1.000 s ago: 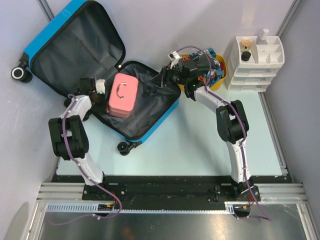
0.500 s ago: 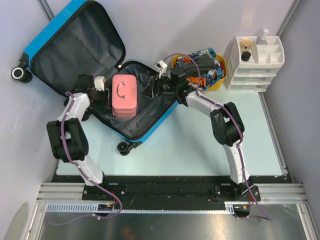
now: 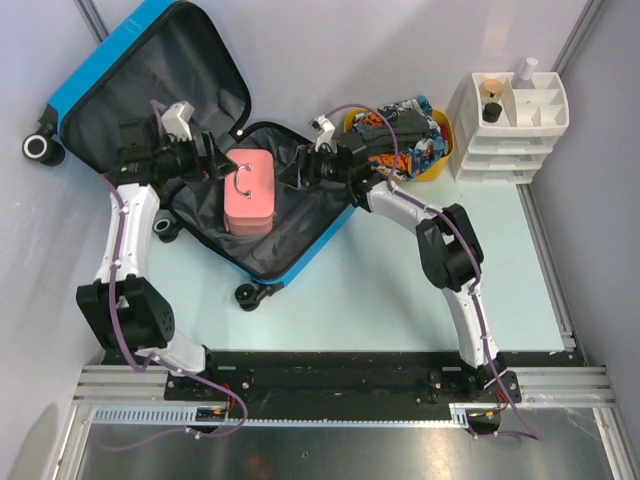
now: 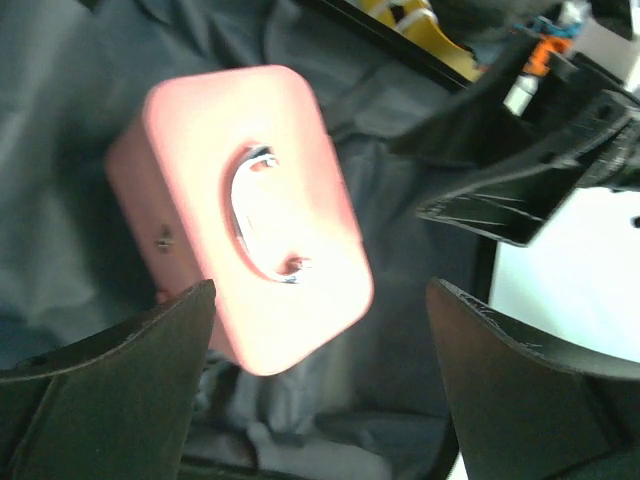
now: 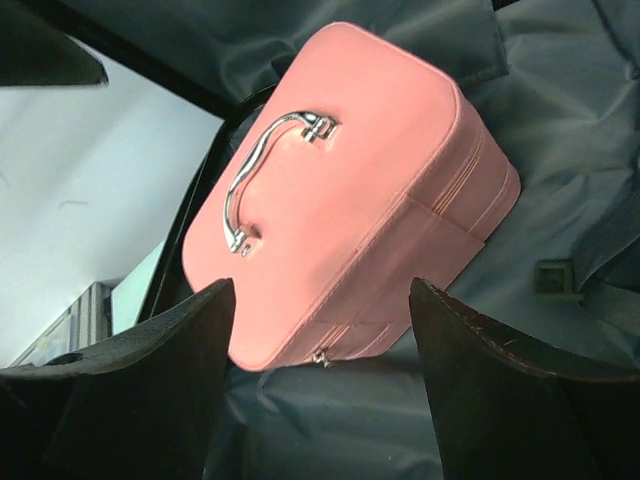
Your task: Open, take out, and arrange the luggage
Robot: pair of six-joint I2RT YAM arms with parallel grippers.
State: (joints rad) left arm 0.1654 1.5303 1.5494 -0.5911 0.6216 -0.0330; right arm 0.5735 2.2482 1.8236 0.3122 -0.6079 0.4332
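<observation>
- The luggage [image 3: 290, 225] is laid open, and the pink case [image 3: 247, 188] is seen lying in its lower shell on the dark lining. The lid is propped up beyond the case's left side.
- The case's long axis runs from its far end back toward the arm bases. Its silver handle [image 5: 235, 215] is turned up and lies along that same line, so both long flanks are offered sideways.
- The left pincer [image 3: 222, 163] is held just beside the case's left flank, near the far end. Its jaws are spread wide and nothing is gripped.
- The right pincer [image 3: 287, 177] is set just beside the case's right flank, pointed across at it. Its jaws are well parted and nothing is held.
- Neither pincer can be called clearly nearer, as the case is bracketed from both sides. In each wrist view it is framed between the fingers without contact.
- The left arm is stretched far forward, with the wrist turned in toward the case.
- The right arm is bent at the elbow and reached in from the case's right, with the yellow tub [image 3: 443, 165] left behind its wrist.
- A lift of the case is judged to be the step in hand.
</observation>
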